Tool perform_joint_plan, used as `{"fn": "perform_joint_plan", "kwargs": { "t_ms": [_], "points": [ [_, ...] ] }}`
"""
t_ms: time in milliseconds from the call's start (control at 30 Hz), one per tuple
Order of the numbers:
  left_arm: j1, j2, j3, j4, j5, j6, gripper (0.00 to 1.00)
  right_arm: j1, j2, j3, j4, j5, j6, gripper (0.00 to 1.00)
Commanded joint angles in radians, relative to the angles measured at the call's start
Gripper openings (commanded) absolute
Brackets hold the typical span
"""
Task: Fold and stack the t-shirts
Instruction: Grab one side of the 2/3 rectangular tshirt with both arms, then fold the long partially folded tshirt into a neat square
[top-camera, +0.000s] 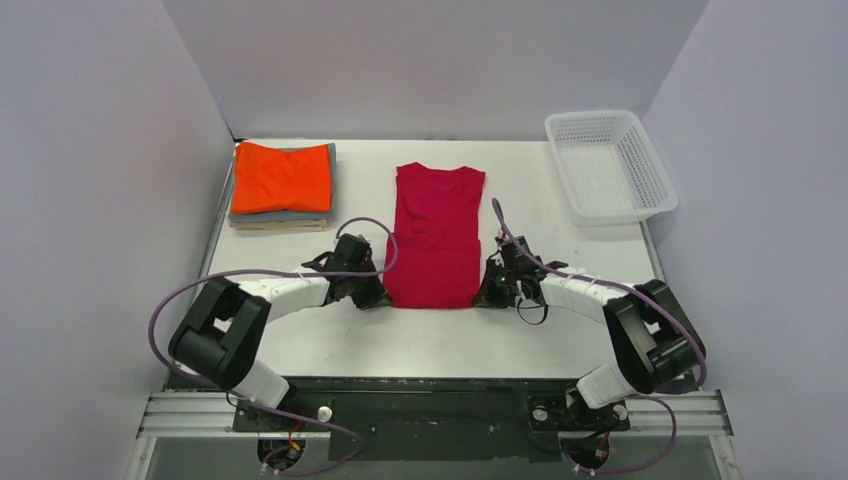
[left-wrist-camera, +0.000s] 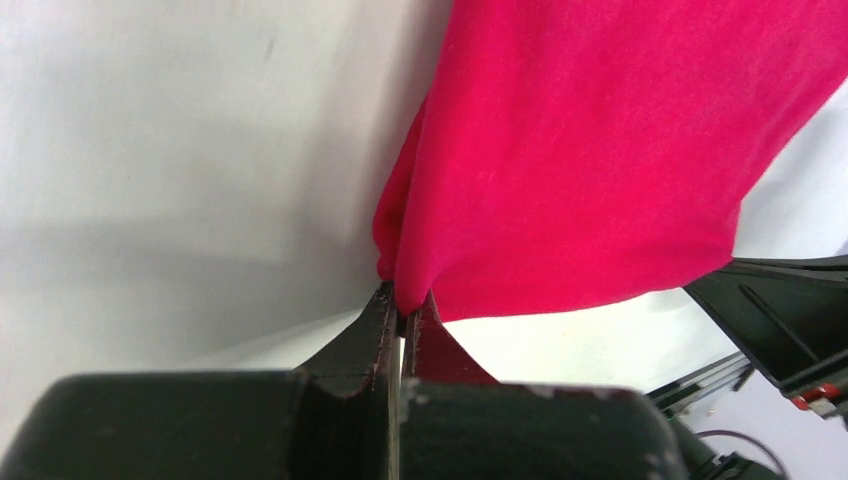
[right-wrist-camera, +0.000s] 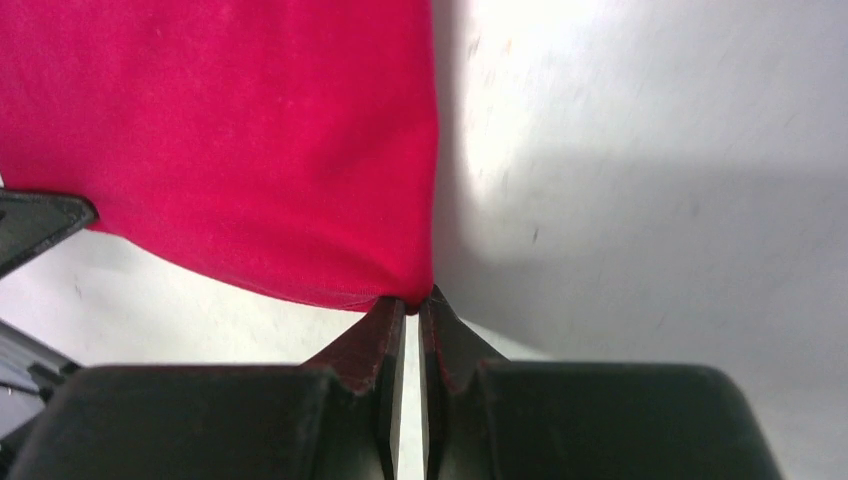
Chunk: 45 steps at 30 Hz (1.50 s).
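A crimson-red t-shirt (top-camera: 436, 235) lies on the white table as a long narrow strip, collar at the far end. My left gripper (top-camera: 376, 294) is shut on its near left corner, and the pinched cloth (left-wrist-camera: 560, 150) shows in the left wrist view above the gripper (left-wrist-camera: 406, 305). My right gripper (top-camera: 487, 294) is shut on the near right corner, with the cloth (right-wrist-camera: 220, 140) showing in the right wrist view above the gripper (right-wrist-camera: 413, 303). A folded stack at the far left has an orange t-shirt (top-camera: 283, 177) on top, a grey-blue one (top-camera: 290, 215) under it and a beige one (top-camera: 280, 225) at the bottom.
A white plastic mesh basket (top-camera: 610, 165) stands at the far right corner of the table (top-camera: 420, 335). Grey walls close in the left, back and right sides. Purple cables loop over both arms.
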Motion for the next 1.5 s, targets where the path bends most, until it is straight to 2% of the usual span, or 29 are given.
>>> {"fn": "perform_joint_plan", "kwargs": {
  "t_ms": [0, 200, 367, 567, 667, 767, 867, 967, 1200, 1467],
  "points": [
    [-0.072, -0.145, -0.116, -0.162, -0.108, -0.057, 0.0, 0.082, -0.144, -0.089, -0.071, 0.038, 0.045, 0.0],
    [-0.214, -0.484, -0.229, -0.336, -0.206, -0.208, 0.0, 0.231, -0.437, -0.202, -0.192, 0.066, 0.152, 0.0],
    [-0.325, -0.739, -0.225, -0.492, -0.261, -0.29, 0.0, 0.39, -0.635, -0.209, -0.269, 0.075, 0.25, 0.0],
    [-0.349, -0.841, -0.114, -0.55, -0.353, -0.251, 0.0, 0.404, -0.733, -0.102, -0.374, 0.149, 0.255, 0.0],
    [-0.338, -0.798, -0.063, -0.506, -0.386, -0.195, 0.0, 0.349, -0.704, -0.033, -0.403, 0.146, 0.227, 0.0],
    [-0.277, -0.724, 0.024, -0.469, -0.387, -0.115, 0.0, 0.262, -0.667, 0.032, -0.429, 0.114, 0.18, 0.0],
    [-0.181, -0.634, 0.071, -0.39, -0.299, -0.051, 0.0, 0.158, -0.62, 0.081, -0.43, 0.078, 0.139, 0.0],
    [-0.08, -0.557, 0.119, -0.298, -0.222, 0.008, 0.0, 0.105, -0.559, 0.155, -0.43, 0.03, 0.088, 0.0],
    [-0.004, -0.352, 0.258, -0.22, -0.181, 0.082, 0.0, -0.005, -0.387, 0.273, -0.408, -0.021, 0.039, 0.0],
    [0.078, -0.149, 0.389, -0.164, -0.073, 0.129, 0.0, -0.113, -0.258, 0.352, -0.326, -0.105, 0.043, 0.0]
  ]
}}
